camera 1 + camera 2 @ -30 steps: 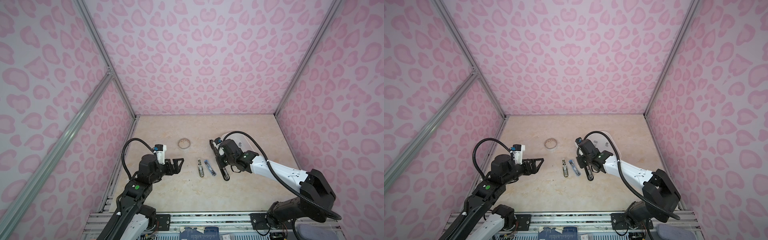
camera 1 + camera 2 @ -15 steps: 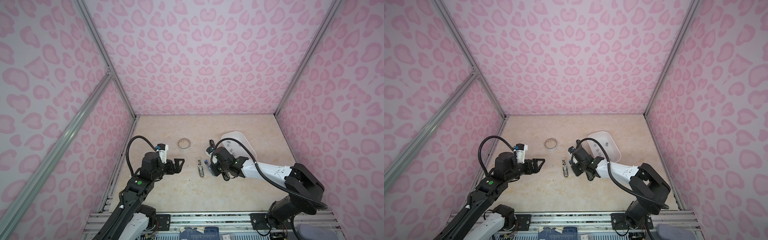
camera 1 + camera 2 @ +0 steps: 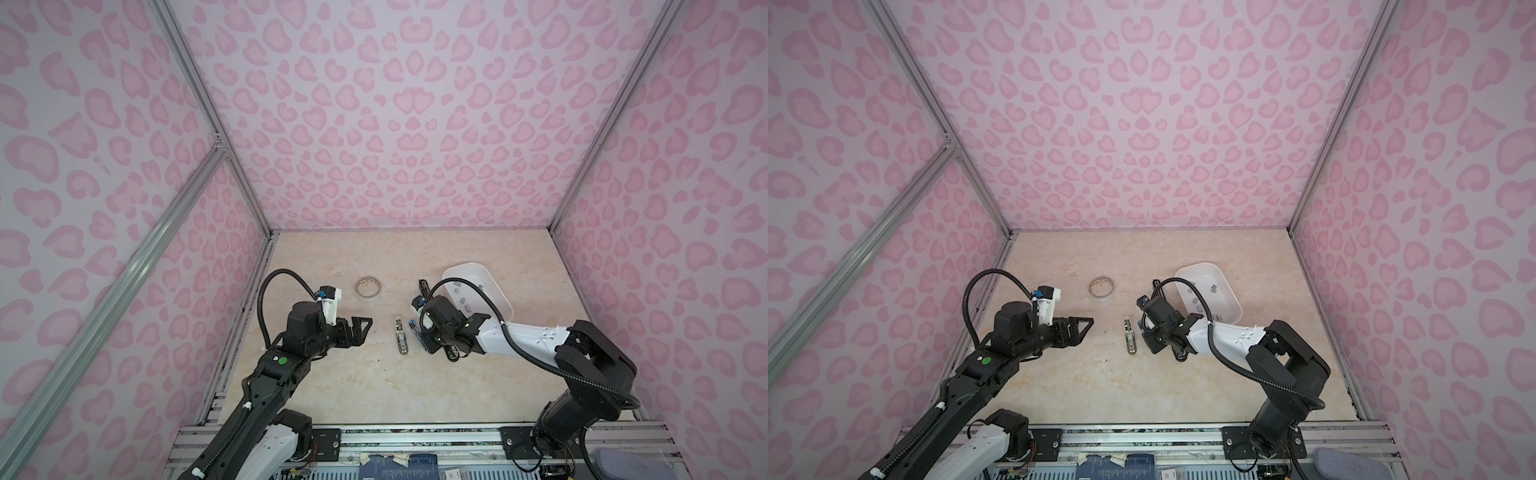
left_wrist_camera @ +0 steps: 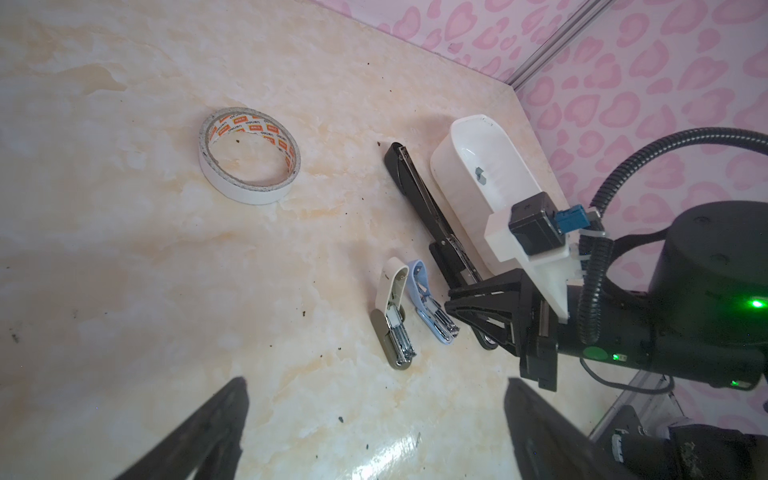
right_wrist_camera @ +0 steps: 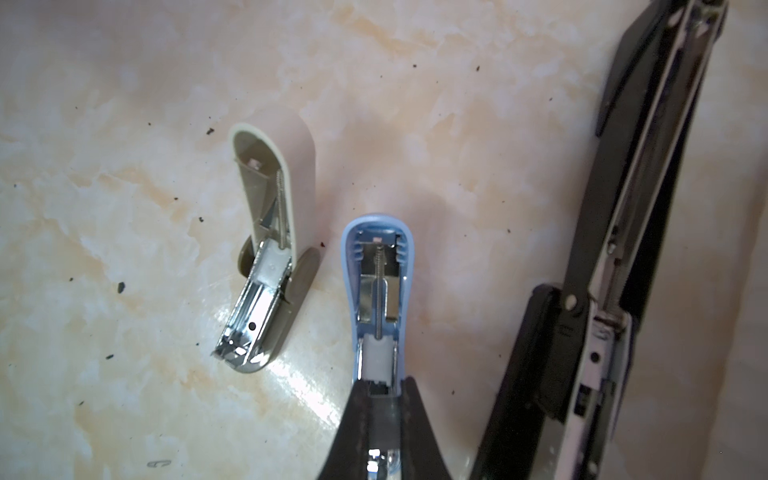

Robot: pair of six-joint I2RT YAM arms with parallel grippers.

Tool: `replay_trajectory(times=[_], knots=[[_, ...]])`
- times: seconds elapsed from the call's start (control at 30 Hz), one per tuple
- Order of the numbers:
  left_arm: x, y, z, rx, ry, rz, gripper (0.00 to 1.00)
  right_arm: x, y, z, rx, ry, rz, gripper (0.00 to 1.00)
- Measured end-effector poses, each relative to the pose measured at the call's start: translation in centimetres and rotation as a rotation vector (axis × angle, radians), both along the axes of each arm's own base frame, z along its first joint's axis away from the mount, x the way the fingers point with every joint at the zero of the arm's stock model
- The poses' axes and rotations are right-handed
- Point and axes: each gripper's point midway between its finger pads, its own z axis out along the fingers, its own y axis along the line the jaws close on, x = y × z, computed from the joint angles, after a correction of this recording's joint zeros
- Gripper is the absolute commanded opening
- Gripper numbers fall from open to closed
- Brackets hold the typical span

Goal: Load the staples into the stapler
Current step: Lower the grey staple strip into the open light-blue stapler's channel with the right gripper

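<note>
**Loading step under way: placement notes**

The right gripper (image 5: pixel 384 388) has its jaws nearly together, tips down on the open channel of the blue stapler (image 5: pixel 378 299), just past the white pusher. Something grey shows between the tips. Whether it is a staple strip or the channel itself cannot be told. The lid is swung back and the spring is exposed.

Just beside the tips, on the side toward the left arm, is the beige stapler (image 5: pixel 270 249), also open. Near on the opposite side is the black stapler (image 5: pixel 615 270), long and opened out on the table (image 5: pixel 124 166).

Beyond the black stapler, back by the right wrist, a white tray (image 3: pixel 494 286) holds the staples (image 4: pixel 481 178), several loose grey strips on its floor.

Farther off is the tape (image 4: pixel 245 196), not involved. The left gripper (image 3: pixel 361 332) has its jaws wide apart and empty, well apart from all three staplers.

Judgement: the step is seating a strip in the blue channel. To do it well:
- Keep the strip parallel to the rail, legs down.
- Lower it flat, not nose-first.
- Let go only once it sits between the walls.
- Press straight down. The stapler looks light and is unbraced, so side force would likely skid it into its neighbours.
- Stay off the spring.
- If the tips prove empty, return to the tray.
</note>
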Motion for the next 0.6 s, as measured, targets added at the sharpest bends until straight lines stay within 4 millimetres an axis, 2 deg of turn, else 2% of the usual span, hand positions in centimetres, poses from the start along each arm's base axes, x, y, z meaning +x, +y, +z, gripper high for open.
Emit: replay_trajectory(times=[0.27, 0.6], knots=[[0.20, -0.05, 0.00, 0.009, -0.010, -0.007, 0.97, -0.04, 0.06, 0.11, 0.003, -0.001, 0.000, 0.06], [0.20, -0.07, 0.15, 0.007, -0.014, -0.008, 0.97, -0.80, 0.22, -0.73, -0.004, 0.018, 0.004, 0.06]])
